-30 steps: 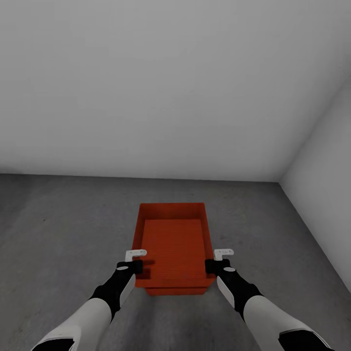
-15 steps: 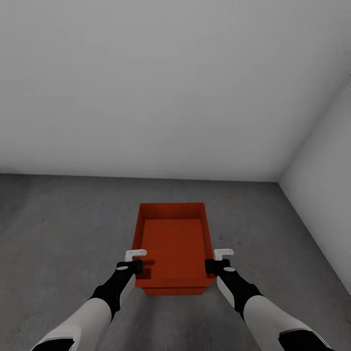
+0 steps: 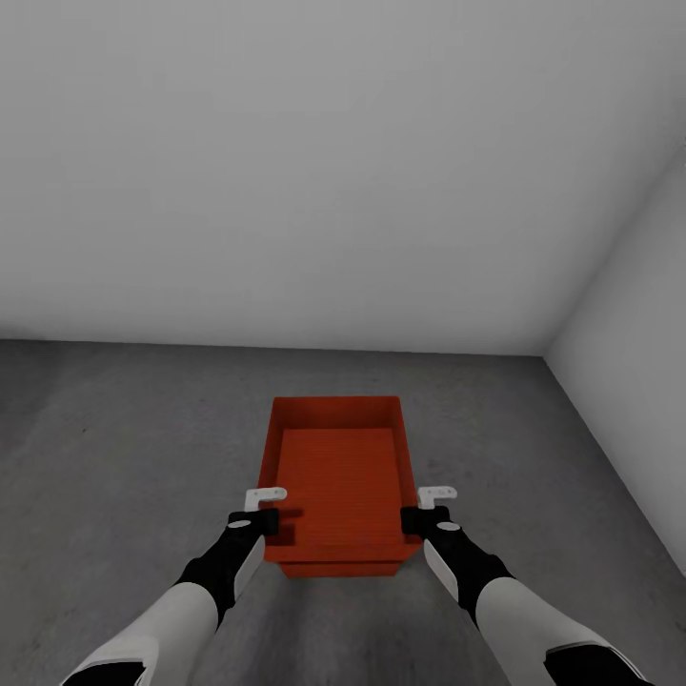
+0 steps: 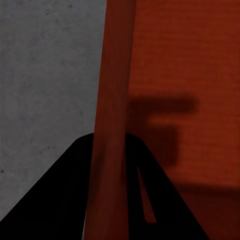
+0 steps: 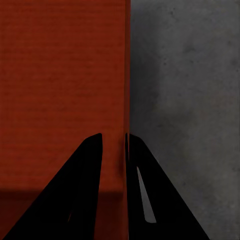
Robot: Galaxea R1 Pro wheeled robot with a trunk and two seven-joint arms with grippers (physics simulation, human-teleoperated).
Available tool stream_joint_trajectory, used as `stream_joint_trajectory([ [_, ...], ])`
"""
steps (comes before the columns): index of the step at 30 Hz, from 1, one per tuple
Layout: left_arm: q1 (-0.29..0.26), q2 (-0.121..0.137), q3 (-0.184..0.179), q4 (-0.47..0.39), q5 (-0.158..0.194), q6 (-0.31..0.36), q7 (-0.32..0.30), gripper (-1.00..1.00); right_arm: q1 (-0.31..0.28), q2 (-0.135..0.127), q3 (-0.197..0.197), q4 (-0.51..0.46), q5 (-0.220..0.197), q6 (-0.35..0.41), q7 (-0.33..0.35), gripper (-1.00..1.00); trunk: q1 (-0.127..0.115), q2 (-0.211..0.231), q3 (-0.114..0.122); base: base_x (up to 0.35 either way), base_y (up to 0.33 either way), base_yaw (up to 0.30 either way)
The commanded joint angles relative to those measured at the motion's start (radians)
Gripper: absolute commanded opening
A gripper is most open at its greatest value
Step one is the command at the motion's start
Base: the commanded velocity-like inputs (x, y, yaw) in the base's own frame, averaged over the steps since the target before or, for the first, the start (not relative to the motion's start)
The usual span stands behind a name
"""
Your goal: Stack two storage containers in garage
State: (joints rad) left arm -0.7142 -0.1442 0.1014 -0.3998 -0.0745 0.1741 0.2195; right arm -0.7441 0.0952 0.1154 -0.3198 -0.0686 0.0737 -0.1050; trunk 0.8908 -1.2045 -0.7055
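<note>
Left gripper (image 3: 268,519) — right gripper (image 3: 412,519) — both clamped

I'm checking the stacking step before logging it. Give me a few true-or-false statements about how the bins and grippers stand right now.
1. The upper storage container sits over a second container whose edge shows beneath its near end. True.
2. The left gripper straddles a side wall of the container. True.
3. The right gripper hangs over bare floor, away from the bin. False: its fingers straddle the container's other side wall.
4. The containers rest on a light wood-plank floor. False: the floor is dark grey concrete.
5. The upper container holds boxes. False: it is empty.
</note>
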Motion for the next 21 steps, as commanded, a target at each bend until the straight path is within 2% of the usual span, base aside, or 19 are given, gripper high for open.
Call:
stream_joint_trajectory([
  [1, -0.001, -0.001, 0.034, -0.053, 0.039, 0.008, 0.060, -1.00, 0.001, 0.000, -0.002, -0.001, -0.020, 0.006, 0.001, -1.00, 0.000, 0.000, -0.001, 0.000, 0.000, 0.000],
  [13, -0.001, -0.001, 0.034, -0.053, 0.039, 0.008, 0.060, -1.00, 0.001, 0.000, -0.002, -0.001, -0.020, 0.004, 0.001, -1.00, 0.000, 0.000, -0.001, 0.000, 0.000, 0.000],
  [21, -0.001, -0.001, 0.035, -0.053, 0.039, 0.008, 0.060, -1.00, 0.001, 0.000, -0.002, -0.001, -0.020, 0.004, 0.001, -1.00, 0.031, -0.056, -0.026, 0.000, 0.000, 0.000],
])
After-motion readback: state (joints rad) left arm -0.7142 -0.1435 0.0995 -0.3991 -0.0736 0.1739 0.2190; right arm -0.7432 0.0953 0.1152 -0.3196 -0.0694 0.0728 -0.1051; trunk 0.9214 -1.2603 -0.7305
